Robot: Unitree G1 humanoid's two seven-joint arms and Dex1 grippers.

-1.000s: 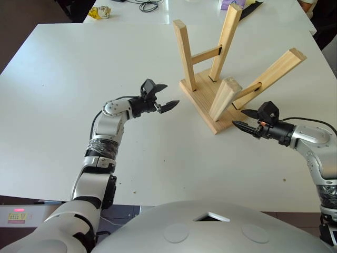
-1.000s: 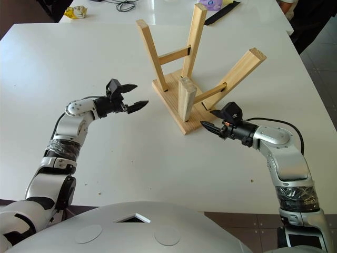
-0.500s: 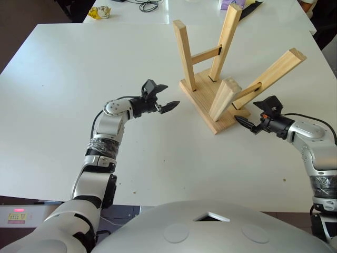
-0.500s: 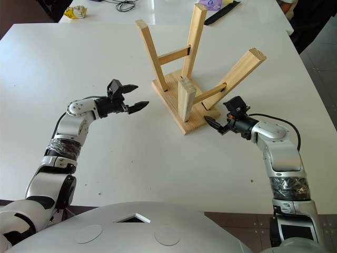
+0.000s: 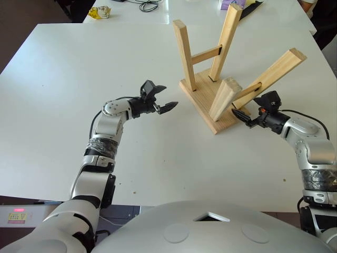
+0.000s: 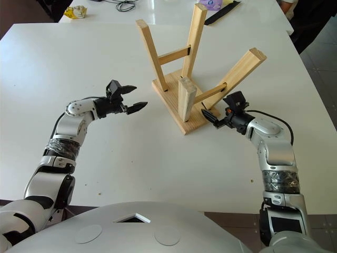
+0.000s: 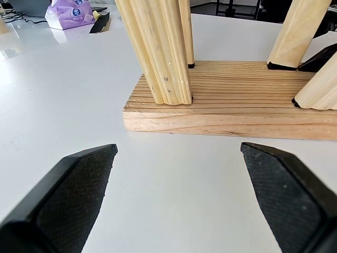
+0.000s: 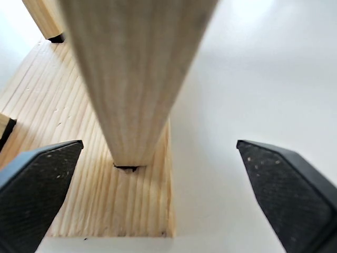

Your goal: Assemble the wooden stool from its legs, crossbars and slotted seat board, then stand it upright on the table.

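Note:
The wooden stool (image 5: pixel 202 103) lies upside down on the white table (image 5: pixel 68 68), seat board flat and its legs (image 5: pixel 184 52) pointing up, crossbars (image 5: pixel 206 54) joining them in pairs. My left gripper (image 5: pixel 169 96) hovers open a short way to the left of the seat board (image 7: pixel 221 113), its black fingers (image 7: pixel 63 195) spread wide. At the board's near right corner my right gripper (image 5: pixel 243 108) is open. In the right wrist view the slanted right leg (image 8: pixel 137 63) stands between the right gripper's fingers (image 8: pixel 37 184), where it meets the board (image 8: pixel 79 200).
On the table behind lie a yellow crumpled object (image 5: pixel 101 11), cables (image 5: pixel 149 5), a purple pack (image 7: pixel 71 13) and a black item (image 5: pixel 253 6). The table's right edge runs close to my right arm. Bare tabletop spreads to the left and front.
My right gripper has moved away from me and leftward, from the table in front of the board's corner up to the base of the slanted right leg. The left arm has barely moved.

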